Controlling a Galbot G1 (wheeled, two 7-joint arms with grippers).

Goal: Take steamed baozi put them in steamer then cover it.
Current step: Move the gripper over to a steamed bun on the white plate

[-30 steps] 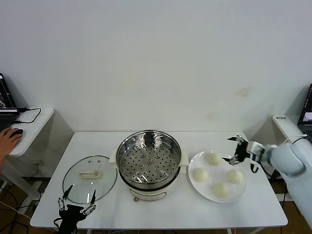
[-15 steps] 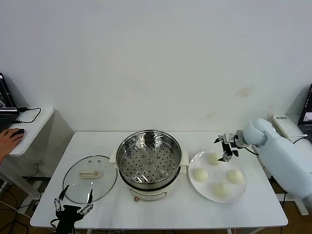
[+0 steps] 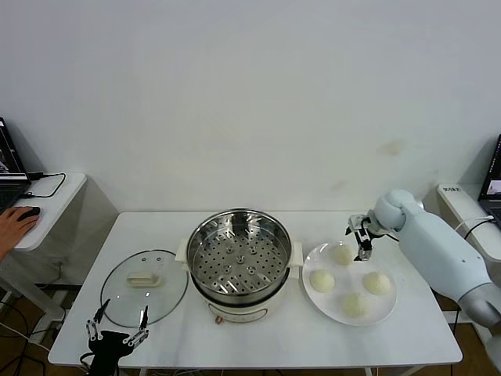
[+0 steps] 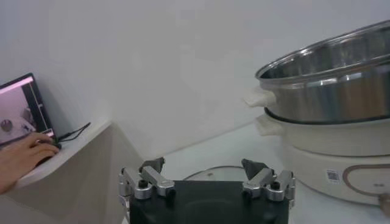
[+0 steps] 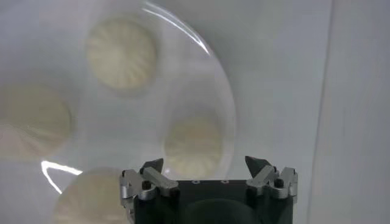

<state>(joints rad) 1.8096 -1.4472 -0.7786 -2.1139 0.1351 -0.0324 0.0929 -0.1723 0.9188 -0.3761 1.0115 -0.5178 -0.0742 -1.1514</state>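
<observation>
While my right gripper [image 3: 360,239] hovers fingers-wide over the plate [image 3: 329,305] of baozi [image 3: 322,280], the left gripper [image 3: 117,327], also wide, waits lower left beside the cover [image 3: 144,287].

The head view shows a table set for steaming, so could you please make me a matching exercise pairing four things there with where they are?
Things:
1. round clear glass lid with a cream handle
2. shiny stainless-steel steamer pot
3. four cream-white round buns
4. right gripper

Places:
A. on the flat white plate
B. above the plate's far edge, open
C. flat on the table, left of the pot
D. mid-table, tray empty

Pairs: 1-C, 2-D, 3-A, 4-B
</observation>
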